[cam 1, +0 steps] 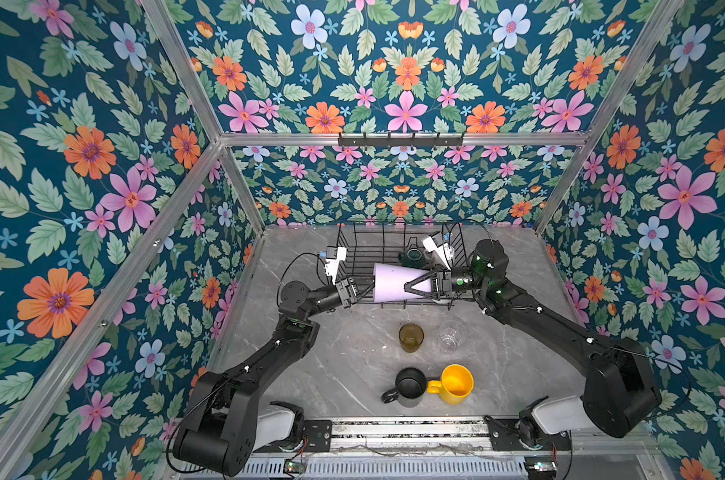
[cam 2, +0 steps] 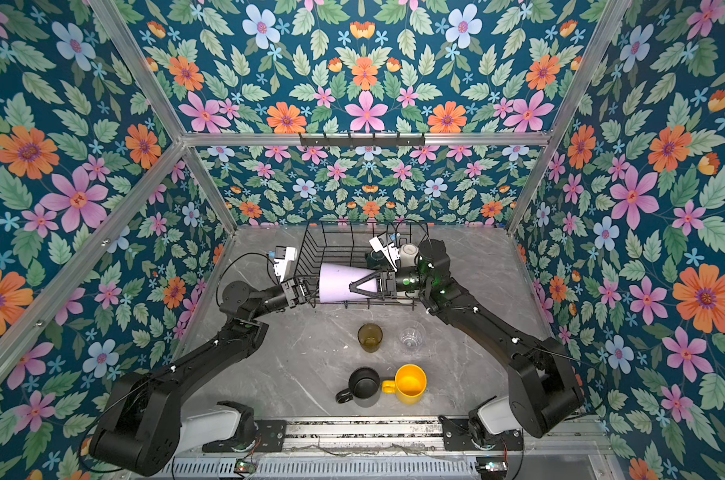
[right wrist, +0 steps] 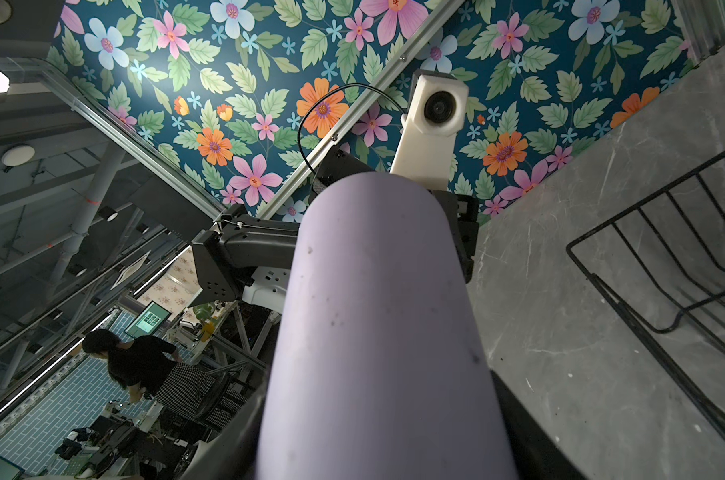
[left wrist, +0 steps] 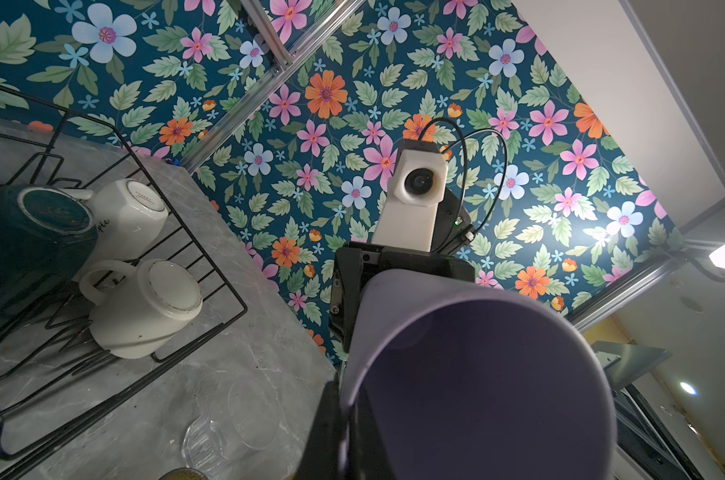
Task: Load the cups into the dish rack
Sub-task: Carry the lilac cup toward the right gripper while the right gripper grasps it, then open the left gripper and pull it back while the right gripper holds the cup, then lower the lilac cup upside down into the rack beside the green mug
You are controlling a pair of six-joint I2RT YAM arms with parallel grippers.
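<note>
Lilac tumbler [cam 1: 394, 282] is clear of every surface, lying flat above the front rail of the dish rack [cam 1: 419, 304], over the middle of the rack's length. Long axis runs along that rail: wide mouth toward the rack's left end, narrow base toward its right end.

Left gripper [cam 1: 357, 287] at the mouth end, jaws pressed together on the rim wall, one finger [left wrist: 331, 415] outside it. The left wrist view looks straight into the cup.

Right gripper [cam 1: 417, 286] reaches in from the rack's right end, in line with the axis, jaws either side of the tapered base. Cannot tell whether they bear on the plastic or stand just clear.

Cup sits end to end between the two hands, neither arm nearer. Reads as a mid-air handover. The next move likely hangs on the right grip being firm before the left lets go, then tipping the mouth down into the rack. White mugs already occupy the right end, the dark-green mug nearer the middle.
</note>
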